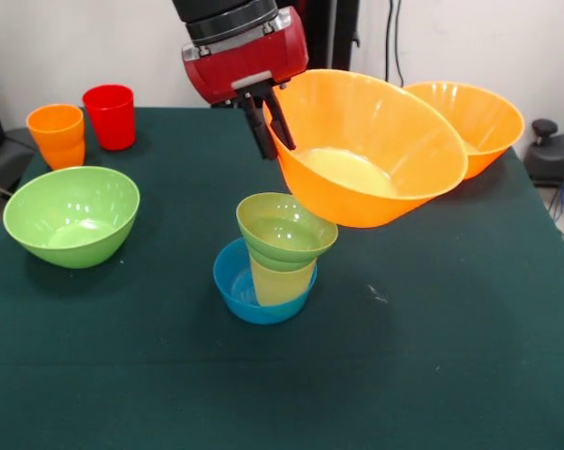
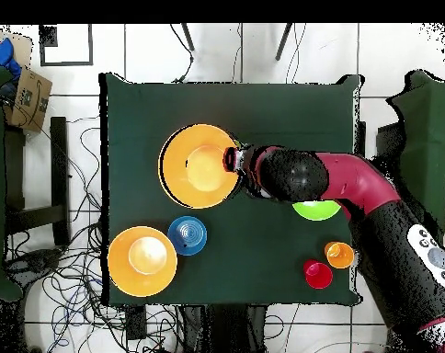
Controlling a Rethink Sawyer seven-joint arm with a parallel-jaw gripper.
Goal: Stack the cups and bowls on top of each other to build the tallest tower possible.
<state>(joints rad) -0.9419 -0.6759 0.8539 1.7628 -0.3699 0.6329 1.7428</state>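
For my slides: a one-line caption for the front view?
Gripper holds a tilted large orange bowl by its rim above a small green bowl.

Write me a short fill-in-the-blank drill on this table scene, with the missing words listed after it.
1. The gripper holds a large ____ bowl by its rim, tilted.
2. In the pile, the yellow cup stands inside a small ____ bowl.
3. The small green bowl sits on top of the ____ cup.
4. Beside the orange cup stands a ____ cup.

Missing words: orange; blue; yellow; red
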